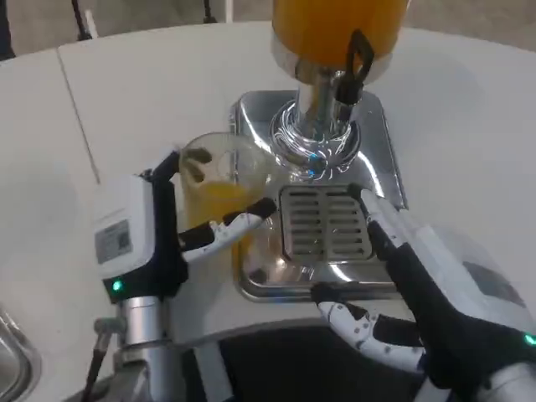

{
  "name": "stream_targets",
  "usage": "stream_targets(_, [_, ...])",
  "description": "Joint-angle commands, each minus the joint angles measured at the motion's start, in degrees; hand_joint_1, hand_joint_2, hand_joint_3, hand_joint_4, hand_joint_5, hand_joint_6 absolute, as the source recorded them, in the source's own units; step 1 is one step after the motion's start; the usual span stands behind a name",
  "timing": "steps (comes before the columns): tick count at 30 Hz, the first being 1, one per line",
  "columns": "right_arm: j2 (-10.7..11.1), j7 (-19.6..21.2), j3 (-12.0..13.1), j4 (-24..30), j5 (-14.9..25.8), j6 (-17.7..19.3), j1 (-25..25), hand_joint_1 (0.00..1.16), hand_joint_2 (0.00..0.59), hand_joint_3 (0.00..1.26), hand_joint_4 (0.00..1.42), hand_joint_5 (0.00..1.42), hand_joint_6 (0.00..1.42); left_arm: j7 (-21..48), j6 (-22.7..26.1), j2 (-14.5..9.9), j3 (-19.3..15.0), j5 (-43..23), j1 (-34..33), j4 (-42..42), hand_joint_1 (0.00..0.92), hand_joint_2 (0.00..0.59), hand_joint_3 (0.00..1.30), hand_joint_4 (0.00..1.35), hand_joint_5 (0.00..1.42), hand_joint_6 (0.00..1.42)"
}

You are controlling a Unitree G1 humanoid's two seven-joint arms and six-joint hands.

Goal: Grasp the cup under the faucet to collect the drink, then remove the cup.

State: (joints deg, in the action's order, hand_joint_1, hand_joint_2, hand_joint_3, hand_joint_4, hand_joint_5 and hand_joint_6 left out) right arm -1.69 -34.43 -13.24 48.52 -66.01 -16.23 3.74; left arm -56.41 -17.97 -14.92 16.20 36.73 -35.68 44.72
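Clear plastic, part full of orange drink — that's the cup (219, 188) your left hand (159, 239) grips, off the left edge of the dispenser's chrome tray (327, 280), away from the black-handled faucet (358, 57). Tilt it and the drink may spill onto the table (126, 92). Your right hand (419, 285) lies spread and holding nothing by the tray's front — a careless sweep could knock the base.

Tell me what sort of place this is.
Likely a drinks station or a test setup of one: a juice dispenser of orange drink stands on a steel drip tray on a white table, and the left hand holds a cup.
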Motion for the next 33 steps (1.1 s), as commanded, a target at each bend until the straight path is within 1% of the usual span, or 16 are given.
stream_targets(1, [0.58,0.88,-0.14,0.58,-0.08,0.38,1.38,0.47,0.419,0.0,0.0,0.0,0.08,0.58,-1.53,-1.79,-1.62,-0.27,0.55,-2.85,0.588,0.074,1.2,1.29,1.42,1.42])
stream_targets(4, [1.27,1.5,0.42,0.41,0.54,0.7,1.57,0.47,0.419,0.0,0.0,0.0,0.08,1.59,-2.06,-2.6,-2.64,-0.74,1.65,-4.85,0.587,0.074,1.2,1.29,1.42,1.42])
stream_targets(7, [2.72,1.87,1.09,0.67,1.06,1.46,1.59,0.47,0.419,0.0,0.0,0.0,0.08,4.08,-2.51,-3.35,-4.83,-2.94,3.71,-8.21,0.587,0.074,1.2,1.3,1.42,1.42])
stream_targets(12, [6.67,1.3,2.69,1.33,1.66,3.89,0.77,0.47,0.422,0.0,0.0,0.0,0.08,7.27,-2.91,-4.71,-7.43,-3.95,7.55,-13.61,0.587,0.074,1.2,1.3,1.42,1.42])
stream_targets(15, [8.63,1.16,3.97,1.36,1.75,4.89,0.34,0.48,0.424,0.0,0.0,0.0,0.08,8.84,-3.2,-5.41,-8.67,-4.31,9.86,-16.44,0.587,0.074,1.2,1.3,1.42,1.42])
stream_targets(17, [9.23,1.28,4.66,1.17,2.02,5.03,0.31,0.48,0.425,0.0,0.0,0.0,0.07,9.7,-3.49,-5.72,-9.36,-4.47,11.37,-18.17,0.587,0.074,1.2,1.29,1.42,1.42])
stream_targets(20, [10.26,1.76,4.91,0.78,1.87,5.72,0.74,0.48,0.426,0.0,0.0,0.0,0.07,10.65,-3.55,-5.65,-10.09,-4.64,12.93,-20.25,0.587,0.074,1.19,1.29,1.42,1.42])
stream_targets(23, [11.98,3.22,4.69,0.99,0.34,8.17,1.39,0.48,0.426,0.0,0.0,0.0,0.07,11.83,-3.71,-5.25,-10.95,-5.14,14.81,-23.11,0.587,0.075,1.19,1.29,1.42,1.42])
stream_targets(26, [13.44,6.42,5.14,1.69,-2.11,11.05,3.62,0.49,0.427,0.0,0.0,0.0,0.05,13.29,-4.19,-5.04,-11.82,-5.48,17.2,-26.9,0.587,0.075,1.19,1.29,1.42,1.42])
stream_targets(28, [13.76,8.8,5.56,1.61,-3.18,12.26,4.98,0.48,0.439,0.0,0.0,0.0,0.04,14.19,-4.61,-5.06,-12.32,-5.52,18.8,-29.52,0.587,0.075,1.19,1.29,1.42,1.42])
stream_targets(29, [13.36,10.63,5.71,1.45,-3.89,12.64,5.73,0.48,0.44,0.0,0.0,0.0,0.04,14.64,-4.66,-4.96,-12.59,-5.53,19.32,-30.42,0.587,0.075,1.19,1.29,1.42,1.42])
stream_targets(31, [13.34,11.28,6.04,0.27,-5.21,12.69,5.79,0.47,0.451,0.0,0.0,0.0,0.02,15.65,-5.12,-4.9,-13.06,-5.66,20.82,-32.69,0.587,0.075,1.19,1.29,1.42,1.42])
stream_targets(33, [13.45,11.88,6.48,-0.83,-5.31,12.73,5.92,0.45,0.459,0.0,0.0,0.0,0.01,16.52,-5.66,-4.76,-13.44,-5.62,22.49,-34.97,0.587,0.075,1.19,1.29,1.42,1.42])
